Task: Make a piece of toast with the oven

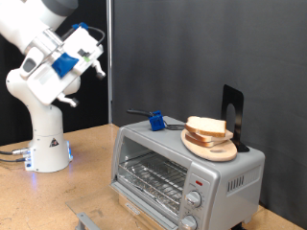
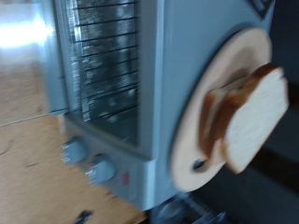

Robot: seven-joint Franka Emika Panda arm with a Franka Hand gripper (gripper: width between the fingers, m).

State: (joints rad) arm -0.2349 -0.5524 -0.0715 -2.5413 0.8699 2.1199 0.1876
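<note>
The silver toaster oven (image 1: pixel 225 177) stands at the exterior view's lower right, its wire rack showing in the front and its knobs at the right. On its top rests a round wooden plate (image 1: pixel 223 150) carrying a stack of bread slices, pale with a tan crust. My gripper (image 1: pixel 96 56) hangs high at the exterior view's upper left, well away from the oven and with nothing seen in it. The wrist view shows the oven (image 2: pixel 140 84), the plate (image 2: pixel 201 112) and the bread (image 2: pixel 254 117) turned sideways; my fingers do not show there.
A blue object with a black handle (image 1: pixel 153 121) lies on the oven top beside the plate. A black upright stand (image 1: pixel 233 107) rises behind the plate. The arm's white base (image 1: pixel 48 144) sits on the wooden table. The grey handle edge of the oven's open glass door shows at the table's front.
</note>
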